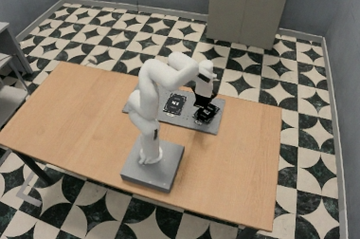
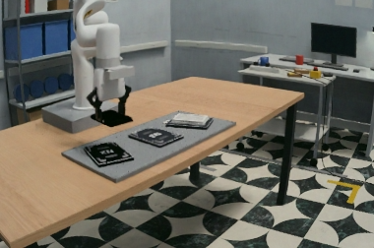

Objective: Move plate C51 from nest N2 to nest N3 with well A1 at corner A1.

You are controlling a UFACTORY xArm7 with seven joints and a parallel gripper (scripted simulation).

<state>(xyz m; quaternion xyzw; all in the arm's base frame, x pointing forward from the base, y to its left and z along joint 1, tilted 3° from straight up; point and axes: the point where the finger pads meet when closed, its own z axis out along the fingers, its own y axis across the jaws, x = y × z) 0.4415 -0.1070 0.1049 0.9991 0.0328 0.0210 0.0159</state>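
A grey deck (image 2: 148,146) lies on the wooden table and also shows in the top view (image 1: 176,110). My gripper (image 2: 109,112) is shut on a black plate (image 2: 111,118) and holds it level a little above the black nest (image 2: 105,155) at one end of the deck. In the top view, the gripper (image 1: 205,105) and the held plate (image 1: 207,113) hang over the deck's right end. A second black nest or plate (image 2: 155,136) sits in the middle of the deck, also seen in the top view (image 1: 173,103). A pale plate (image 2: 189,120) lies at the far end. Labels are too small to read.
The arm's grey base block (image 1: 153,166) stands on the table in front of the deck. The arm hides the deck's left end in the top view. Shelves (image 2: 34,40) stand behind the arm, and a desk with a monitor (image 2: 334,40) stands across the room.
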